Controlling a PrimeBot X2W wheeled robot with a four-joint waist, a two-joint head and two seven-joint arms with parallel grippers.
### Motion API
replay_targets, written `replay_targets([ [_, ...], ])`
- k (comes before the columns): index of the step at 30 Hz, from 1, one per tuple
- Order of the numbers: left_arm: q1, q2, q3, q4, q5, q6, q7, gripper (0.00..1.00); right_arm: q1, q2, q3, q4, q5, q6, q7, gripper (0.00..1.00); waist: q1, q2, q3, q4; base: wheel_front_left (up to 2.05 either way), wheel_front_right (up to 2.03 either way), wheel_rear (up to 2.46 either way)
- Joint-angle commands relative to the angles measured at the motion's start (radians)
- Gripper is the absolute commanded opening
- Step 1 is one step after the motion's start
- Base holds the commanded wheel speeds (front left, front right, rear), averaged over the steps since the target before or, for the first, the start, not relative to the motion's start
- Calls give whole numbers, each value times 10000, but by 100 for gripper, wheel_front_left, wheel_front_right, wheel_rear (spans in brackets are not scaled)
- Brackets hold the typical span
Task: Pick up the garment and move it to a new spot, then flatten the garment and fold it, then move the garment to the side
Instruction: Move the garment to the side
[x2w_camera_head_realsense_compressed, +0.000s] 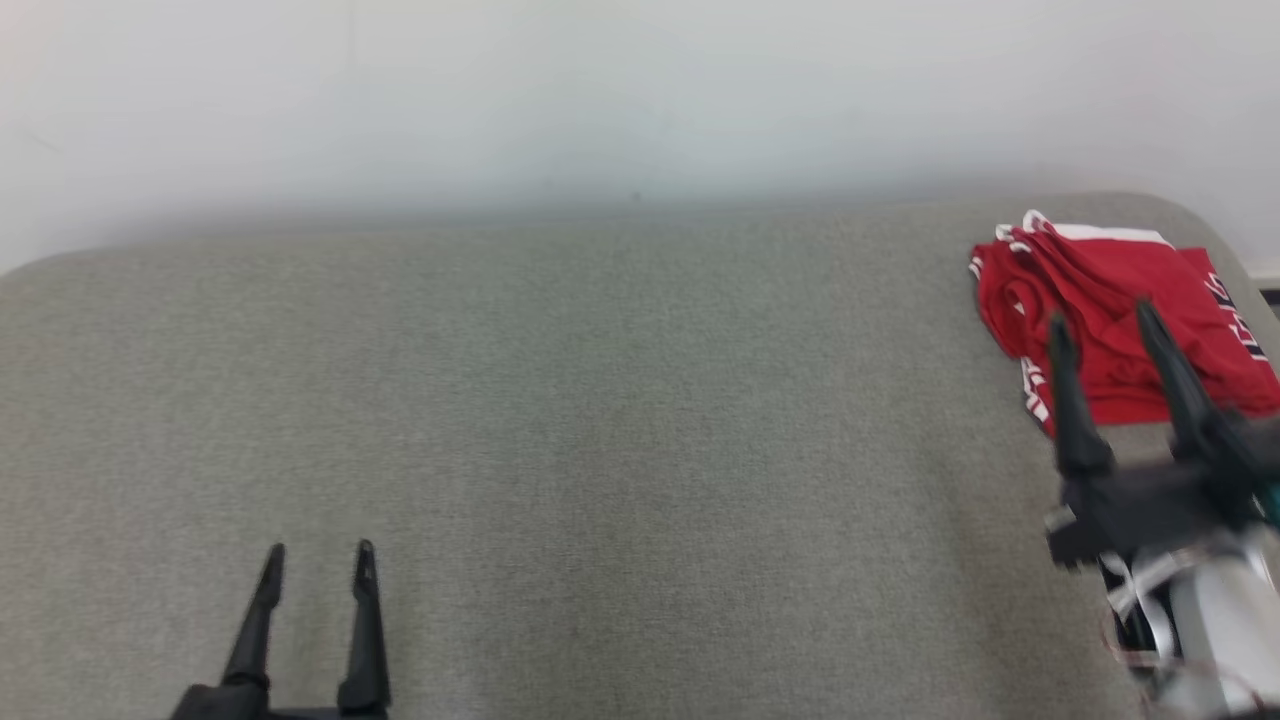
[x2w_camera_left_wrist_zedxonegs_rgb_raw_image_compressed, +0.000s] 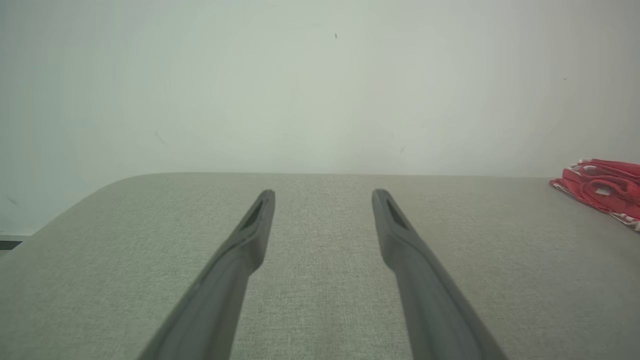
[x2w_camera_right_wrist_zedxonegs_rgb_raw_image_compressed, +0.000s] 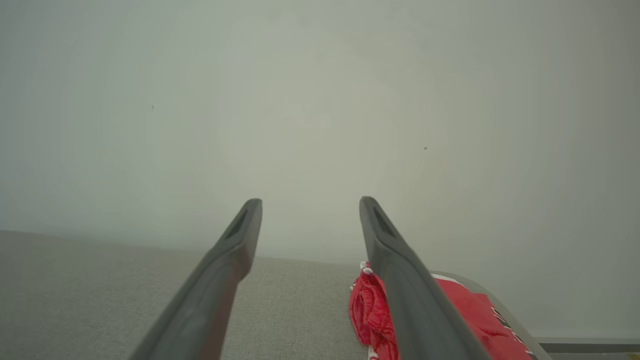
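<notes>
The right pincer (x2w_camera_head_realsense_compressed: 1100, 313) stands wide open, its two long dark fingers spread with nothing between them. In the head view the red folded cloth garment with white trim and dark lettering (x2w_camera_head_realsense_compressed: 1115, 290) lies right at its fingertips, and both fingers cross the garment's near edge. From the right wrist, the right pincer (x2w_camera_right_wrist_zedxonegs_rgb_raw_image_compressed: 310, 201) points over the garment toward the pale plain wall (x2w_camera_right_wrist_zedxonegs_rgb_raw_image_compressed: 320, 100). There the garment (x2w_camera_right_wrist_zedxonegs_rgb_raw_image_compressed: 477, 310) sits low beside and behind the right-hand finger, which partly hides it. The gap between the fingers shows bare cloth top and wall. Whether a fingertip touches the fabric I cannot tell. The garment rests at the far right corner of the grey woven fabric-covered surface with rounded corners (x2w_camera_head_realsense_compressed: 600, 400).

The left pincer (x2w_camera_head_realsense_compressed: 320, 548) is likewise spread open and empty, low over the near left part of the surface. The garment lies well apart from it, far off to its right. In the left wrist view the garment (x2w_camera_left_wrist_zedxonegs_rgb_raw_image_compressed: 600, 187) shows at the right edge, beyond and right of the left pincer (x2w_camera_left_wrist_zedxonegs_rgb_raw_image_compressed: 324, 192).
</notes>
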Motion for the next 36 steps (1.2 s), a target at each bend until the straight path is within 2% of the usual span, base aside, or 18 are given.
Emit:
replay_targets([
  [1,166,-9,-119,100,-133,-35,-24,100,671,186,-402,-366,-47,-24,-42,100,2,2,-318,353,0,0,0],
  [8,322,-6,-258,272,-154,-6,-24,100,3236,1259,-1090,-1483,-349,-24,-42,100,2,2,-611,677,0,0,0],
  [14,452,-6,-161,545,185,-27,-24,100,4165,2005,-1450,-1800,-495,-24,-42,100,2,2,-703,765,0,0,0],
  [22,706,-8,-65,893,149,-183,-24,100,4508,2279,-1080,-1656,-582,-24,-43,100,2,2,-803,696,0,0,0],
  [36,833,-6,145,943,232,-307,-24,100,4572,2348,-884,-1380,-661,-24,-43,100,2,2,-915,504,0,0,0],
])
